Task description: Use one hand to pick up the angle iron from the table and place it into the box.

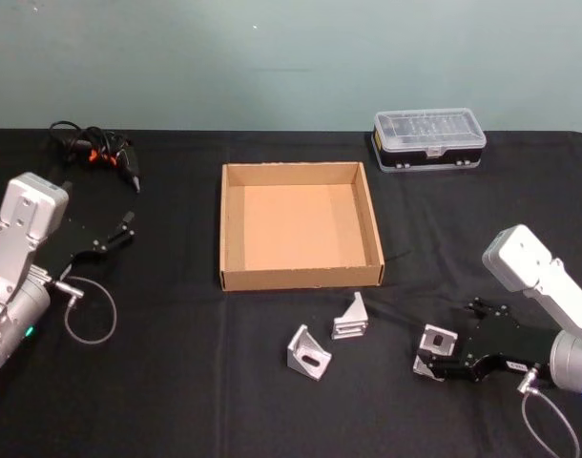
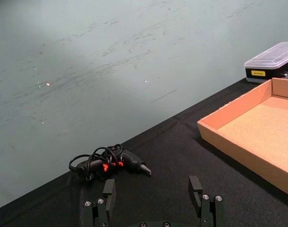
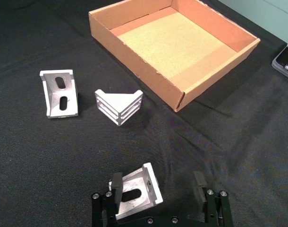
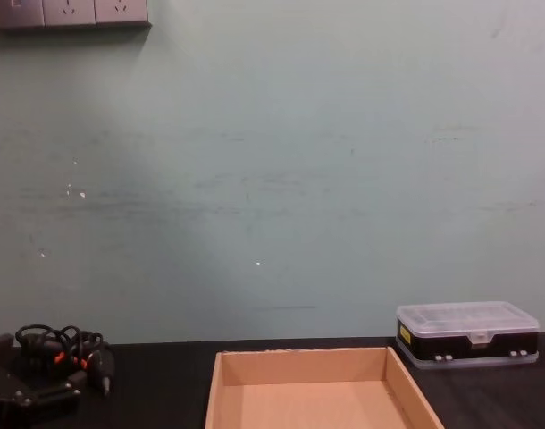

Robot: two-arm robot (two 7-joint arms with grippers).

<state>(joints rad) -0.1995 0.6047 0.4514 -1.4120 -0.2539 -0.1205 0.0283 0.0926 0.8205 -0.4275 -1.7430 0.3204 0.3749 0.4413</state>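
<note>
The right pincer (image 3: 158, 185) sits low over the counter (image 1: 176, 401), its jaws spread wide around one angle iron (image 3: 134, 191), which touches one finger and leaves a gap to the other. Just beyond its fingertips lie a second angle iron (image 3: 60, 93) and a third angle iron (image 3: 119, 105). The empty cardboard box (image 1: 301, 278) is farther on. The left pincer (image 2: 152, 187) hangs open and empty, well apart.

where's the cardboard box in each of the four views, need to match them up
Head view: box at the centre of the table.
Left wrist view: box, two corners and part of its floor, cut off by the frame.
Right wrist view: box nearly whole, beyond the angle irons.
Chest view: box at bottom centre, cut off below.
Shared landmark: the plastic case, past the box's far right corner in all four.
</note>
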